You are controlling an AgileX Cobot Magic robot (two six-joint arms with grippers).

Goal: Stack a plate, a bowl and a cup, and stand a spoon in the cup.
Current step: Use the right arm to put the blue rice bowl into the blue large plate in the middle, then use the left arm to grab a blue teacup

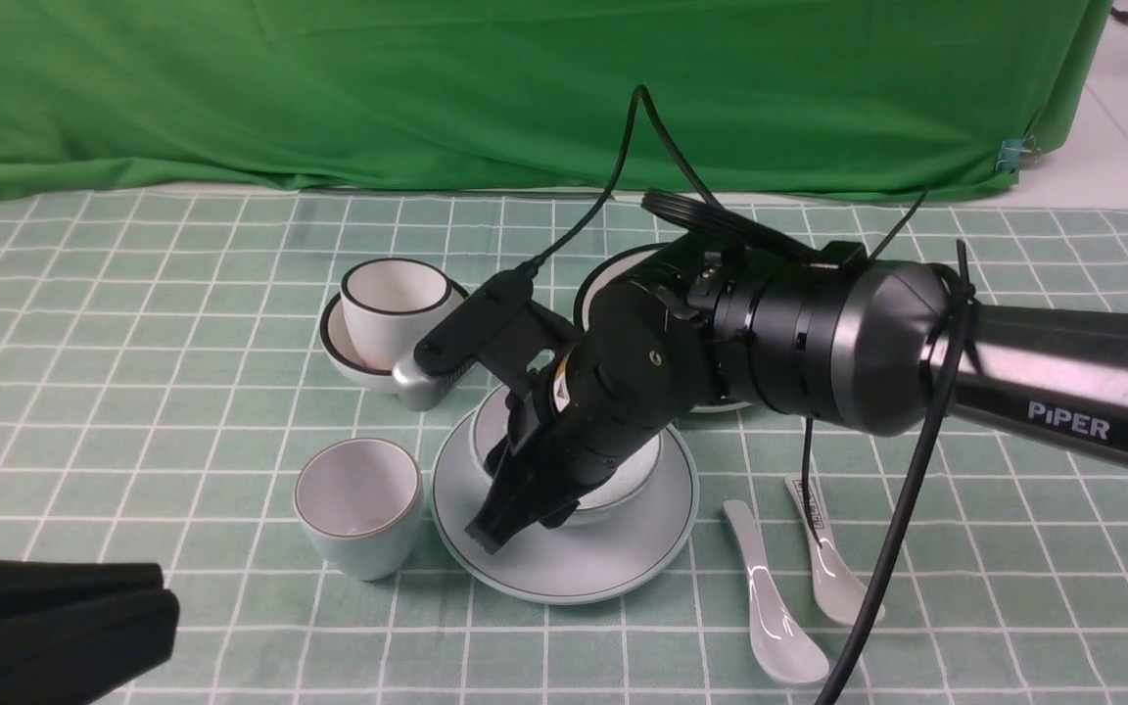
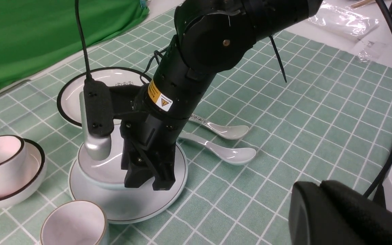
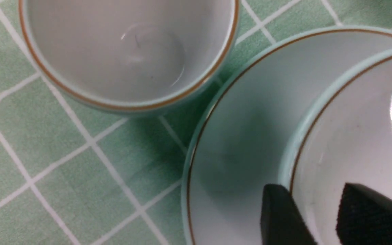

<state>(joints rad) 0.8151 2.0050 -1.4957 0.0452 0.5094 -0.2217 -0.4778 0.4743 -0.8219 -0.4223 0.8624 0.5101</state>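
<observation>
The pale blue-green bowl [image 1: 488, 428] sits in the matching plate [image 1: 613, 568] at the table's middle. My right gripper [image 1: 515, 519] reaches down over the bowl's near-left rim. In the right wrist view the gripper [image 3: 311, 187] is open, one finger outside the bowl [image 3: 352, 136] and the other inside, with a gap at the rim. The cup [image 1: 358, 499] stands upright and empty just left of the plate. The plain white spoon [image 1: 770, 607] lies on the cloth right of the plate. My left gripper [image 1: 167, 612] is held up in the air, shut and empty at the front left corner.
A black-rimmed white cup [image 1: 393, 304] stands in a black-rimmed bowl at the back left. A black-rimmed plate [image 1: 603, 279] lies behind the right arm. A spoon with printed marks [image 1: 823, 548] lies next to the plain one. A green curtain [image 1: 427, 88] hangs at the back.
</observation>
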